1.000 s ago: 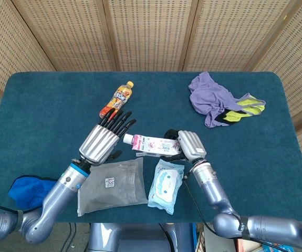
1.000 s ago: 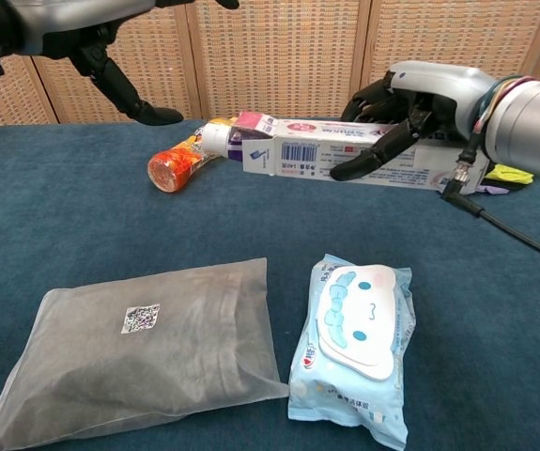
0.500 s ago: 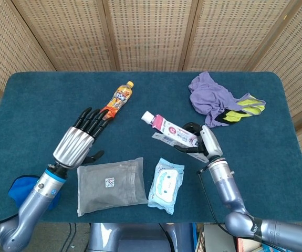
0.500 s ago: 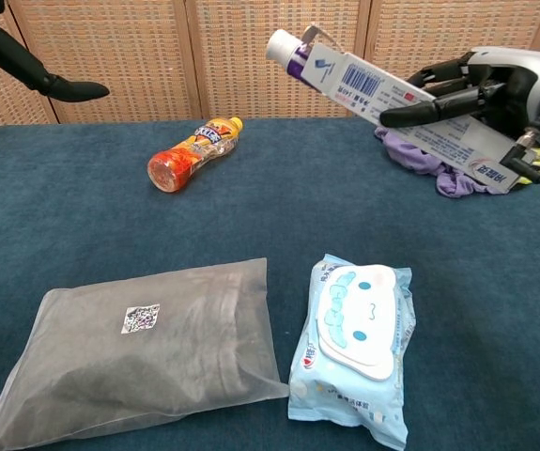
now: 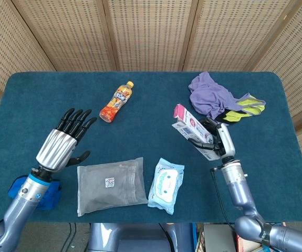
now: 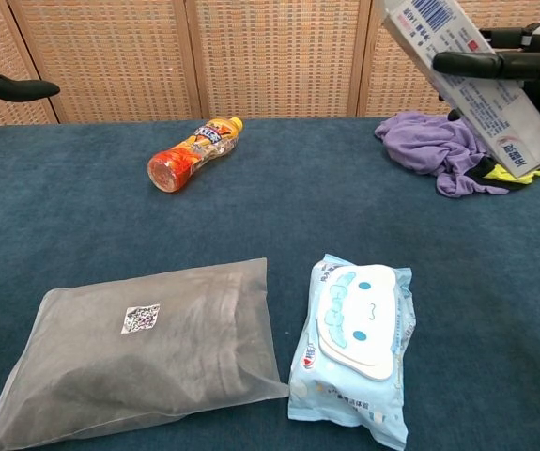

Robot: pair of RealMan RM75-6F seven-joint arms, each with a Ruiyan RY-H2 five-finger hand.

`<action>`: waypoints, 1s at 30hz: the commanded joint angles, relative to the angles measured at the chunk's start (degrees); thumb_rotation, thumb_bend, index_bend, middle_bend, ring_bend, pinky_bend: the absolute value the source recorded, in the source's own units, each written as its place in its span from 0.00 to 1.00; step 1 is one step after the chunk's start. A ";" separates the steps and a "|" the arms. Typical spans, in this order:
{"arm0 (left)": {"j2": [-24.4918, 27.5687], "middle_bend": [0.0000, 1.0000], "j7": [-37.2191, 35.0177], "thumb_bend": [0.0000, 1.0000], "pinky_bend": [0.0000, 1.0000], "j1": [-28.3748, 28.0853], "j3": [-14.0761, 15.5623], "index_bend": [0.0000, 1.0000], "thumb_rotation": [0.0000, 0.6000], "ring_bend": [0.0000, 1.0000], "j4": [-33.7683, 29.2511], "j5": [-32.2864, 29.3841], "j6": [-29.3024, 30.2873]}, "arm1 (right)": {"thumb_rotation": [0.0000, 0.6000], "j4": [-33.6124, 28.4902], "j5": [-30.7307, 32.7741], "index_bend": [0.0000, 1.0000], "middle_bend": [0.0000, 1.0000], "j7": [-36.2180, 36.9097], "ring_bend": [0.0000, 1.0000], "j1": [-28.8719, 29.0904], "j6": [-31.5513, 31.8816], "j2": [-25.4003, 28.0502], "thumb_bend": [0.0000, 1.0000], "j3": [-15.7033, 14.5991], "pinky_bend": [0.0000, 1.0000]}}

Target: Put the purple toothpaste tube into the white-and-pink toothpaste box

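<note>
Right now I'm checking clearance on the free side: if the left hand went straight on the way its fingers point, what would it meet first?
Probably the orange drink bottle; the left hand points roughly toward it over bare table. Height is unclear, so it might pass above.

My right hand (image 5: pixel 218 143) holds the box (image 5: pixel 194 131) up off the counter, tilted steeply, its pink end up and leaning toward my left. It is a long white carton with pink at the top and a barcode on one face (image 6: pixel 476 66). I cannot see the tube; whether it sits inside, I cannot tell.
</note>
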 commanded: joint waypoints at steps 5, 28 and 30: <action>0.02 0.00 0.68 0.27 0.00 1.05 -0.37 0.05 1.00 0.00 0.94 -0.45 -1.32 | 1.00 6.50 -3.67 0.60 0.57 -6.44 0.45 -1.43 2.48 0.62 0.15 -2.97 0.47; -0.07 0.00 -4.91 0.27 0.00 7.77 1.43 0.05 1.00 0.00 5.58 3.13 0.26 | 1.00 21.74 -8.86 0.60 0.55 -35.26 0.45 -8.54 11.46 -1.18 0.15 -16.33 0.47; -0.20 0.00 -5.11 0.27 0.00 8.10 1.50 0.05 1.00 0.00 5.89 3.48 0.27 | 1.00 22.51 -8.76 0.60 0.55 -35.51 0.45 -8.85 11.09 -1.59 0.15 -16.74 0.47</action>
